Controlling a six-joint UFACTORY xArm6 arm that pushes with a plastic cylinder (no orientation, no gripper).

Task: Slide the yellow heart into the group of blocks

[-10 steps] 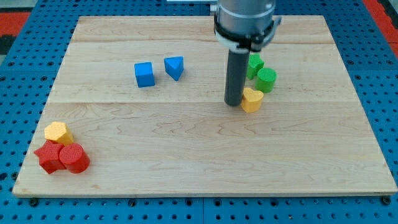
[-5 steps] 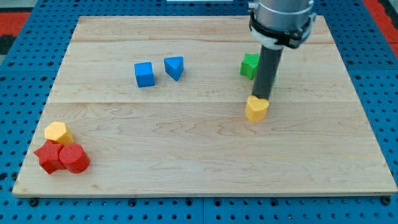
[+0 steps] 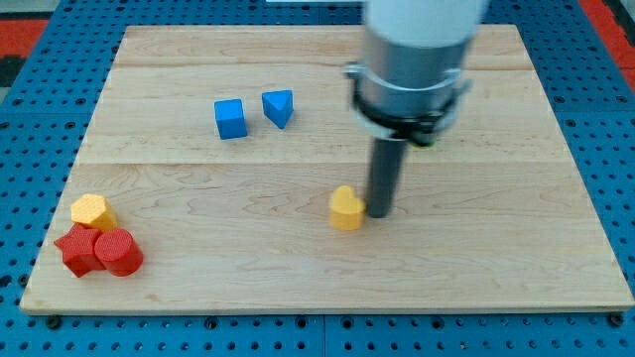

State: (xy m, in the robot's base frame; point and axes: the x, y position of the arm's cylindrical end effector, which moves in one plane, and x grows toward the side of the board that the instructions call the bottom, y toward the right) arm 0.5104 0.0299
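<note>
My tip (image 3: 381, 214) stands on the worktop (image 3: 298, 268) a little below the frame's centre, and the yellow heart (image 3: 345, 208) lies just to its left, touching it or very nearly so. My tool is a plain rod with nothing to clench or release; it grasps nothing and only bears sideways against the heart. Down in the lower left corner of the frame sits the group: a yellow block (image 3: 90, 211), roughly hexagonal, with a red star-like block (image 3: 75, 249) below it and a red cylinder (image 3: 119, 252) touching that on its right. The heart is well apart from them, and the stretch of wood between it and the group carries no other block. In the upper left of the frame a blue cube (image 3: 230, 118) and a blue triangular block (image 3: 279, 106) sit near each other. A sliver of green (image 3: 427, 145) shows at the right edge of my arm's housing; its shape is hidden. The heart is a small, chunky piece, lighter on top and darker orange-yellow on its sides.
</note>
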